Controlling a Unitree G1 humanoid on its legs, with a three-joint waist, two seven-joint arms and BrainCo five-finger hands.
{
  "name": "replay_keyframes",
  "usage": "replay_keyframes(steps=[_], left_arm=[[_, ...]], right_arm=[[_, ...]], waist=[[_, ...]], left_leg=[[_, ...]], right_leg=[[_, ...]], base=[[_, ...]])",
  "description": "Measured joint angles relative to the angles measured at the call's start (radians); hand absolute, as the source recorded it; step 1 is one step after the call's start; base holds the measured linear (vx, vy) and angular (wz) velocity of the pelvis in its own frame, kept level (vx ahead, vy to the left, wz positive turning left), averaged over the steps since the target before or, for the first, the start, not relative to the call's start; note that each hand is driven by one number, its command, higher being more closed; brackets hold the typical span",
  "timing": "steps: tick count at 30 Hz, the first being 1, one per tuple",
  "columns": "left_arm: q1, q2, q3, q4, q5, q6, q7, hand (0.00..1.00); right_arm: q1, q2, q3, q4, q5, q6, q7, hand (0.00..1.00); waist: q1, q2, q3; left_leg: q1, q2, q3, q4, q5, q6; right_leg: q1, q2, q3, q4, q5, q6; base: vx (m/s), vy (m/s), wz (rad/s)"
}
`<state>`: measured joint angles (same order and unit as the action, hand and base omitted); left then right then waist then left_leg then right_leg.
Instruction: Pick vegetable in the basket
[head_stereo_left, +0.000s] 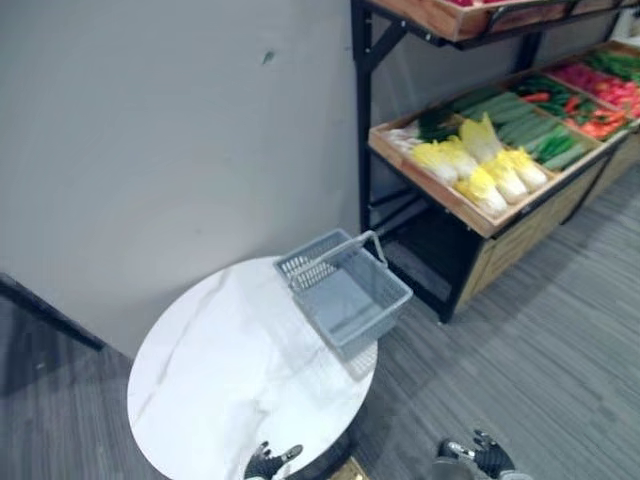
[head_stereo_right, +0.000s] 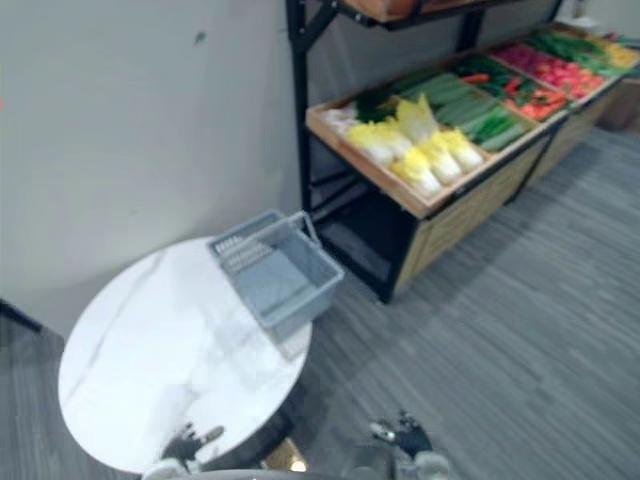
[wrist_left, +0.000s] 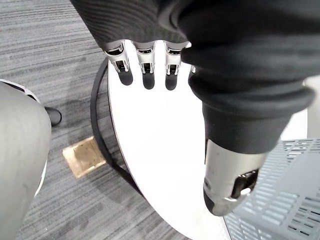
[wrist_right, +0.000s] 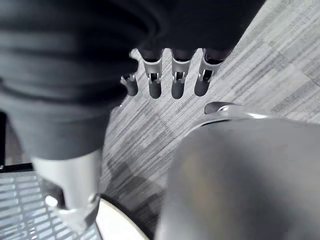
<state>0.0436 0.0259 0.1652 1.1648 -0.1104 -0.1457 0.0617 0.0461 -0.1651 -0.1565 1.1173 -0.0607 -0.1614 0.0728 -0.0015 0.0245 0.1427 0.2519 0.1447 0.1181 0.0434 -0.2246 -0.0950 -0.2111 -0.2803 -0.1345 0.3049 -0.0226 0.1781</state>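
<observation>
Basket (head_stereo_left: 345, 295) at table (head_stereo_left: 220, 370) edge, shelf vegetables (head_stereo_left: 482, 165) partly cropped

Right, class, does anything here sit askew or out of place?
The grey basket sits at the edge of the round table, one corner jutting past the rim over the floor. Nothing looks spilled or damaged.

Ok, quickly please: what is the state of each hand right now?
Left hand: open, holding nothing.
Right hand: open, holding nothing.
</observation>
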Motion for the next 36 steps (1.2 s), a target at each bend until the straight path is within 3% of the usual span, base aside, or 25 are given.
replay_keyframes(steps=[1,2,5,7,8,10,11,14,17,19,23,29,33,36], left_arm=[[0.001,-0.016,0.008,-0.001,0.000,-0.008,-0.001,0.00],[0.003,-0.019,0.026,0.001,0.001,-0.007,-0.005,0.00],[0.001,-0.018,0.083,0.003,0.001,-0.008,-0.011,0.00],[0.002,-0.011,0.113,0.003,-0.002,-0.007,-0.017,0.00],[0.002,-0.005,0.129,0.000,-0.003,-0.005,-0.028,0.00],[0.003,-0.008,0.142,-0.002,-0.002,-0.002,-0.030,0.00],[0.004,-0.009,0.157,-0.007,-0.001,0.004,-0.031,0.00],[0.008,-0.004,0.159,-0.016,0.007,0.018,-0.032,0.00],[0.009,0.021,0.158,-0.040,0.008,0.021,-0.034,0.00],[0.019,0.049,0.155,-0.039,0.009,0.028,-0.029,0.00],[0.085,0.058,0.120,-0.019,0.051,0.047,-0.025,0.00],[0.095,0.080,0.060,-0.025,0.056,0.046,-0.026,0.00],[0.087,0.090,0.038,-0.032,0.069,0.042,-0.023,0.00],[0.084,0.092,0.037,-0.032,0.077,0.040,-0.021,0.00]], right_arm=[[-0.006,-0.015,0.002,0.002,0.000,0.009,0.001,0.00],[-0.011,-0.017,0.007,0.002,0.000,0.009,0.002,0.00],[-0.013,-0.018,0.017,0.010,0.001,0.009,0.003,0.00],[-0.010,-0.023,0.029,0.024,0.001,0.009,0.002,0.00],[-0.005,-0.023,0.054,0.022,0.003,0.009,0.002,0.00],[-0.016,-0.037,0.069,-0.008,0.008,0.008,0.001,0.00],[-0.032,-0.047,0.091,-0.052,0.023,0.008,0.002,0.00],[-0.042,-0.069,0.136,-0.185,0.022,0.006,0.004,0.00],[-0.044,-0.079,0.181,-0.343,0.017,0.000,0.005,0.00],[-0.054,-0.092,0.198,-0.436,-0.021,-0.005,0.001,0.00],[-0.076,-0.178,0.213,-0.656,-0.164,-0.021,-0.016,0.00],[-0.212,-0.299,0.224,-0.856,-0.375,-0.021,-0.077,0.00],[-0.324,-0.319,0.266,-0.917,-0.471,-0.024,-0.110,0.00],[-0.394,-0.318,0.326,-0.909,-0.481,-0.023,-0.113,0.00]], waist=[[0.007,0.020,0.002],[0.007,0.024,0.002],[0.001,0.027,0.004],[0.001,0.020,0.015],[0.004,0.009,0.017],[0.004,0.009,0.018],[0.004,0.009,0.018],[0.006,0.014,0.019],[0.005,-0.017,0.023],[0.020,-0.028,0.028],[0.016,-0.016,0.024],[0.016,-0.023,0.021],[0.027,-0.025,0.025],[0.036,-0.027,0.028]], left_leg=[[-0.001,0.021,-0.021,-0.002,0.051,-0.004],[-0.022,0.033,-0.050,0.012,0.103,-0.015],[-0.163,0.064,-0.092,0.213,0.189,-0.014],[-0.197,0.088,-0.023,0.284,0.267,-0.040],[-0.199,0.117,0.118,0.314,0.290,-0.031],[-0.201,0.124,0.241,0.308,0.249,-0.041],[-0.213,0.093,0.311,0.243,0.214,-0.049],[-0.211,0.034,0.361,0.063,0.262,-0.039],[-0.234,0.006,0.351,0.021,0.267,-0.044],[-0.234,-0.002,0.360,0.000,0.267,-0.044],[-0.209,-0.010,0.359,-0.072,0.276,-0.059],[-0.239,-0.008,0.330,-0.140,0.330,-0.057],[-0.273,-0.011,0.304,-0.140,0.345,-0.045],[-0.296,-0.013,0.282,-0.146,0.352,-0.038]], right_leg=[[-0.011,0.013,-0.024,0.059,-0.055,-0.022],[-0.005,0.018,-0.058,0.085,-0.096,-0.036],[0.094,0.013,-0.184,0.034,-0.127,-0.059],[0.181,0.008,-0.246,0.003,-0.119,-0.077],[0.258,-0.004,-0.284,-0.044,-0.119,-0.078],[0.300,-0.006,-0.319,-0.077,-0.119,-0.078],[0.307,-0.005,-0.329,-0.092,-0.119,-0.078],[0.301,0.013,-0.340,-0.097,-0.119,-0.076],[0.298,0.013,-0.322,-0.152,-0.110,-0.061],[0.297,0.014,-0.319,-0.171,-0.102,-0.048],[0.300,0.032,-0.315,-0.185,-0.094,-0.036],[0.251,0.052,-0.319,-0.182,-0.067,-0.040],[0.229,0.051,-0.324,-0.185,-0.052,-0.041],[0.217,0.052,-0.326,-0.188,-0.052,-0.040]], base=[[0.33,-0.440,0.54],[0.33,-0.440,0.58],[0.34,-0.422,0.97],[0.29,-0.233,1.15],[0.26,-0.160,1.10],[0.21,-0.058,0.73],[0.18,0.040,0.42],[0.11,0.089,0.31],[0.08,0.081,0.41],[0.03,0.069,0.07],[0.01,0.017,0.00],[-0.05,-0.001,0.09],[-0.09,0.025,0.11],[-0.12,0.024,0.16]])
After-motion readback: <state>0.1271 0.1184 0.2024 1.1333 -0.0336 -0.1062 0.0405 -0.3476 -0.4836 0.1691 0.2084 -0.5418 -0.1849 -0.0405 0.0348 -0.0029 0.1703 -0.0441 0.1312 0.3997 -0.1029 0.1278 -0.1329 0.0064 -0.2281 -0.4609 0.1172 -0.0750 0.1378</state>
